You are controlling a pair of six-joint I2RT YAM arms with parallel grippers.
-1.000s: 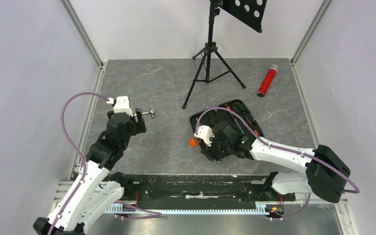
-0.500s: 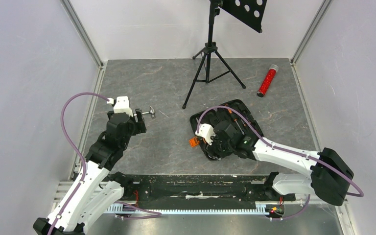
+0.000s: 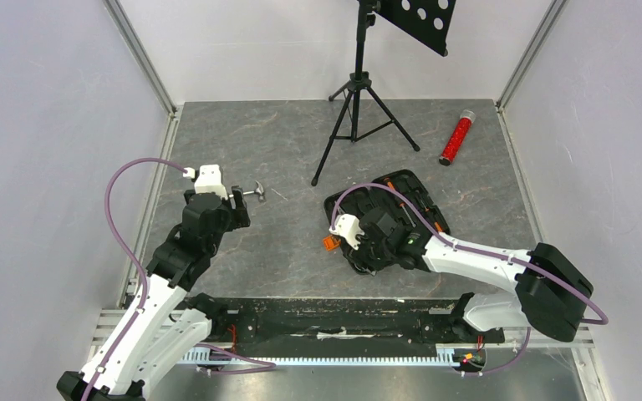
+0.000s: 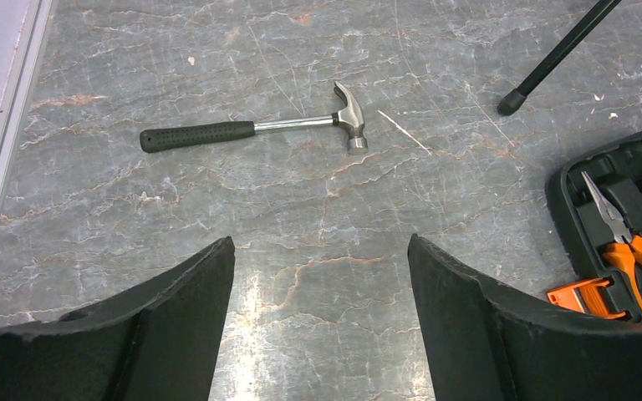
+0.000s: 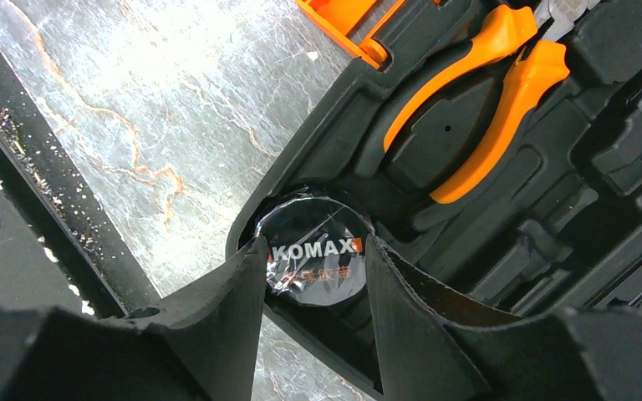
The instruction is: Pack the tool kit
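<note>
The tool kit's black case (image 3: 422, 188) lies open at mid-table, its orange latch (image 3: 330, 243) at the left edge. Orange-handled pliers (image 5: 468, 75) rest in their moulded slot. My right gripper (image 5: 315, 259) reaches into the case's near corner, shut on a black film-wrapped tape roll (image 5: 313, 225) marked KOMAX that sits in a round recess. A hammer (image 4: 251, 129) with a black grip lies on the table to the left, outside the case. My left gripper (image 4: 319, 251) hovers open in front of it, nothing between its fingers.
A black tripod stand (image 3: 355, 92) rises at the back, one foot (image 4: 512, 102) near the case. A red glittery tube (image 3: 456, 138) lies at back right. A black rail (image 3: 334, 322) runs along the near table edge. White walls close in both sides.
The right gripper's fingers have closed in onto the tape roll, and its arm shifted slightly over the case. The left arm and the hammer have not moved.
</note>
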